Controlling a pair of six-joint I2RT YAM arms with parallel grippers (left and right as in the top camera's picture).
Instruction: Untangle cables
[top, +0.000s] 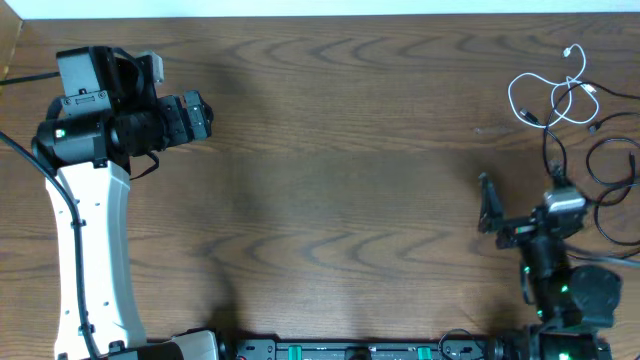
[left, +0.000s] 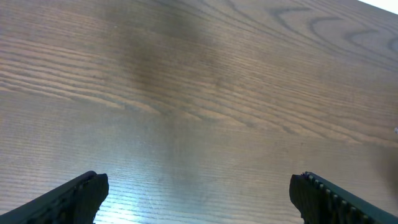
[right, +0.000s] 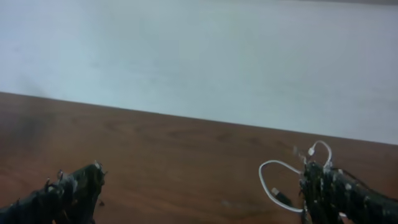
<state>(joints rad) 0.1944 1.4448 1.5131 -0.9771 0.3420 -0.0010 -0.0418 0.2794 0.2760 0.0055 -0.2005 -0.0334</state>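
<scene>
White cable (top: 512, 95) looped, overlapping black cables (top: 590, 160), far right.

Cables (top: 572, 90) on the table's (top: 350, 150) far-right corner — right gripper (right: 202, 173) just before them

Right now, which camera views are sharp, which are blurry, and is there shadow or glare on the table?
Overhead view: sharp and evenly lit, the white cable crisp on the table. Left wrist view: sharp focus, a dim shadow patch across the wood, faint sheen low down. Right wrist view: haziest, background washed out pale, white cable blurred.
</scene>
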